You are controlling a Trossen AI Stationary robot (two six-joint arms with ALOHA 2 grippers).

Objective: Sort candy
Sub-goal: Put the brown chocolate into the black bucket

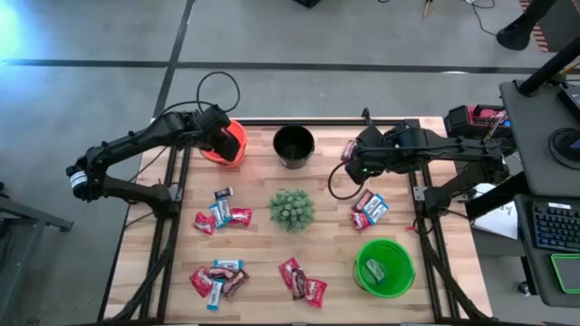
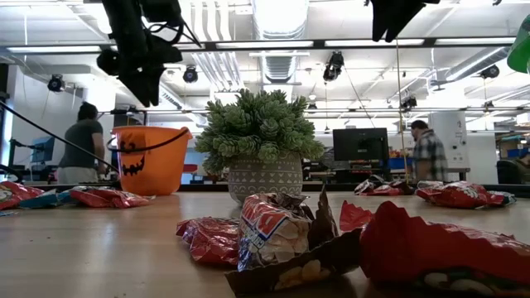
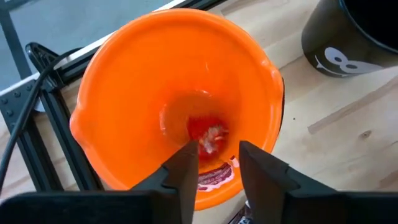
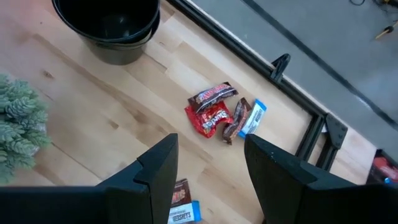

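- Left gripper hangs over the orange bucket at ten o'clock, fingers apart; a red candy lies inside, seemingly just dropped.
- Right gripper, at one o'clock, fingers apart and empty, faces a candy pile, likely its next pick.

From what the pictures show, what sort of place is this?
Probably a robotics lab or workshop: a wooden table on a bare concrete floor, a desk with a keyboard beside it, and monitors with people working behind.
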